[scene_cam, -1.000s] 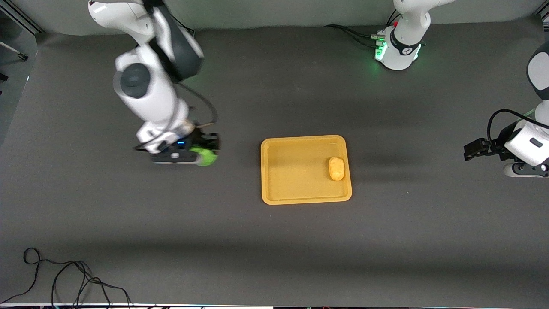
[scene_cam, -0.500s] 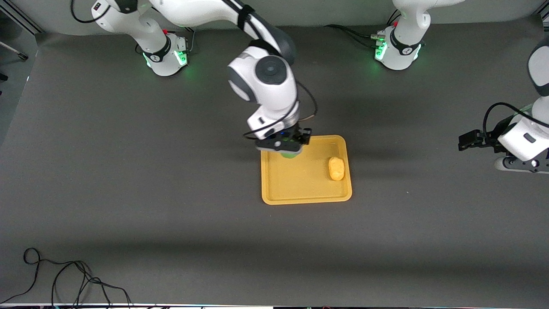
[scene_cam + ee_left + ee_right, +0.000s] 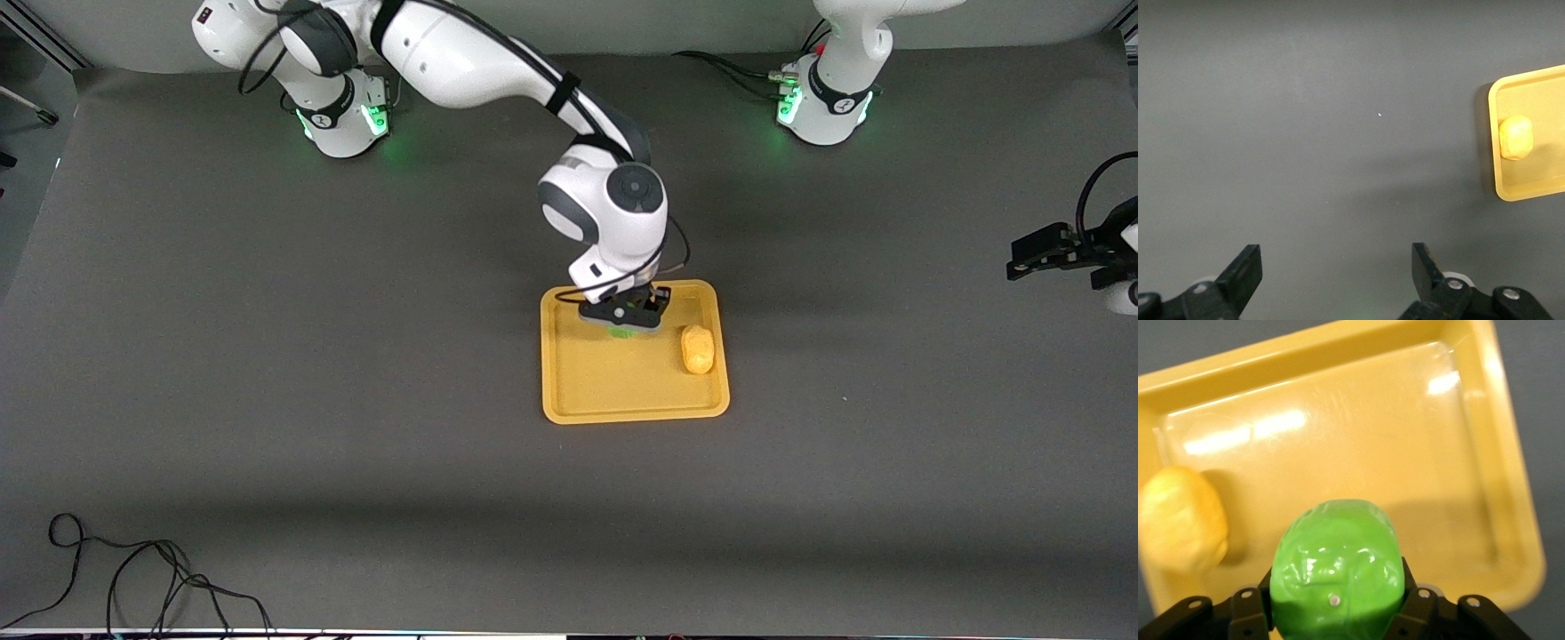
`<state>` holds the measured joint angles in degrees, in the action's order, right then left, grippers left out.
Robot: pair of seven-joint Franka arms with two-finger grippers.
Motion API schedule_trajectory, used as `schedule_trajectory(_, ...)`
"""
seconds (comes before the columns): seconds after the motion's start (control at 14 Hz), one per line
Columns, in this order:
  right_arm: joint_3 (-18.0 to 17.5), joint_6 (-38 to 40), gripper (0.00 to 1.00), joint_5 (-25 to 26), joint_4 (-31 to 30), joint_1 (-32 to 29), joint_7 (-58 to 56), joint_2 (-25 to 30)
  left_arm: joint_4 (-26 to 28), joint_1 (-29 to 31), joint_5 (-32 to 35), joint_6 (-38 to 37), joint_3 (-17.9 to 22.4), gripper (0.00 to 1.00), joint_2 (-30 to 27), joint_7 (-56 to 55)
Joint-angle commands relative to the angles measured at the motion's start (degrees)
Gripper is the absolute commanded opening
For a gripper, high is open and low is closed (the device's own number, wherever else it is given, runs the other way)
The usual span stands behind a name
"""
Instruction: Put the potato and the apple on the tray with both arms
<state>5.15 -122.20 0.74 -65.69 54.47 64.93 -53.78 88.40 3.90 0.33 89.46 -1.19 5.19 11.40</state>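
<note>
The yellow-orange tray (image 3: 569, 391) lies mid-table. The potato (image 3: 698, 349) rests in it near the rim toward the left arm's end; it also shows in the right wrist view (image 3: 1181, 520) and the left wrist view (image 3: 1515, 137). My right gripper (image 3: 624, 322) is over the tray's part nearest the bases, shut on the green apple (image 3: 1336, 565), of which only a green sliver (image 3: 621, 332) shows from the front. The tray fills the right wrist view (image 3: 1405, 447). My left gripper (image 3: 1036, 252) is open and empty over bare table at the left arm's end; its fingers (image 3: 1245, 270) stand wide apart.
A black cable (image 3: 133, 569) lies coiled at the table corner nearest the front camera, at the right arm's end. The tray's corner shows in the left wrist view (image 3: 1498, 187). The two arm bases (image 3: 342, 116) stand along the table edge farthest from the front camera.
My right arm has carried the apple from the right arm's end of the table to over the tray. My left gripper has drawn away toward the left arm's end.
</note>
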Motion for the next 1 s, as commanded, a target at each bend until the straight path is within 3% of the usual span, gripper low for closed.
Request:
schedule_trajectory(0.0, 0.6, -2.2, 0.36, 1.0, 4.3, 0.2, 1.6, -4.6, -0.8, -2.2, 0.2, -1.9, 1.1, 1.00, 0.2, 0.9)
schedule_trajectory(0.14, 0.6, -4.7, 0.36, 1.1, 4.3, 0.1, 1.6, -5.9, -0.8, -4.1, 0.2, -3.9, 2.0, 1.00, -0.1, 0.9)
schedule_trajectory(0.29, 1.4, -6.0, 0.36, 1.3, 4.3, 0.2, 1.6, -6.6, -0.8, -7.5, 0.2, -5.8, 6.2, 1.00, -0.4, 0.8)
schedule_trajectory(0.43, 1.5, -6.7, 0.38, 1.4, 4.3, -0.1, 1.9, -6.7, -0.9, -6.4, -0.4, -6.3, 6.0, 1.00, -0.6, 0.9)
schedule_trajectory(0.5, 1.5, -7.5, 0.77, 1.4, 4.3, -0.2, 1.9, -6.7, -0.9, -5.8, -0.4, -6.3, 5.9, 1.00, -1.0, 1.1)
schedule_trajectory(0.57, 1.5, -8.1, 1.00, 1.4, 4.1, -0.7, 1.9, -6.7, -1.0, -5.0, -0.5, -6.2, 5.2, 1.00, -1.0, 1.3)
schedule_trajectory(0.79, 1.7, -6.6, 1.00, 1.3, 4.4, -0.9, 1.8, -4.3, -1.0, -2.9, -0.5, -6.1, 3.7, 1.00, -1.0, 3.1)
schedule_trajectory(0.93, 2.4, -1.2, 1.00, 1.2, 4.7, -0.9, 1.7, -0.6, -1.1, -2.1, -0.5, -6.1, 2.9, 1.00, -1.0, 3.5)
